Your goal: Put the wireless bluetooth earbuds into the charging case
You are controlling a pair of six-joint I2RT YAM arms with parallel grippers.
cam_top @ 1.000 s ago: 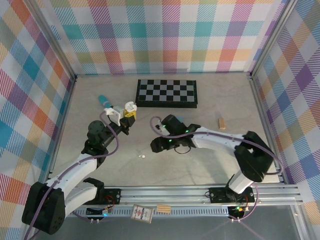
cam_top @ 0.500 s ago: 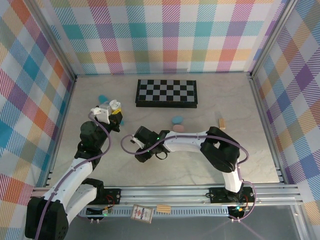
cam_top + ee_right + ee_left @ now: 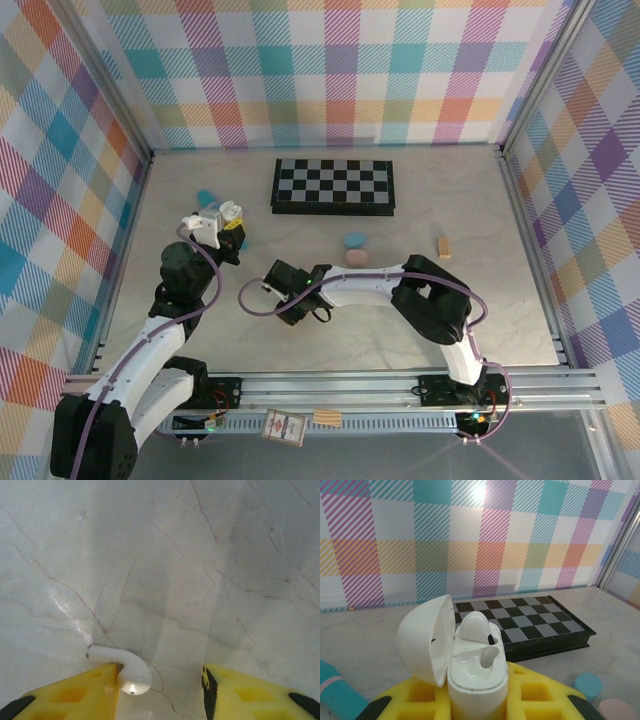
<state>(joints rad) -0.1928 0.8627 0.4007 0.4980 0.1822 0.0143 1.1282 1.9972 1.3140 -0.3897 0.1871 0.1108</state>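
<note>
White earbud [image 3: 131,672] touches one finger of the half-open right gripper [image 3: 160,682]; centre it before closing. Left gripper [image 3: 475,705] clamps the charging case [image 3: 477,677].

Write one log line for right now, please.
left jaws: shut on open white plastic charging case | right jaws: open around small white plastic earbud

Two earbuds [image 3: 131,672] [image 3: 472,626], one open case [image 3: 477,682], one chessboard [image 3: 334,185], apparently two pebble cases [image 3: 353,240] [image 3: 356,258], one wooden block [image 3: 443,243]

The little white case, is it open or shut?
Open. In the left wrist view the charging case has its lid swung back, one white earbud seated inside, the slot beside it empty.
</note>
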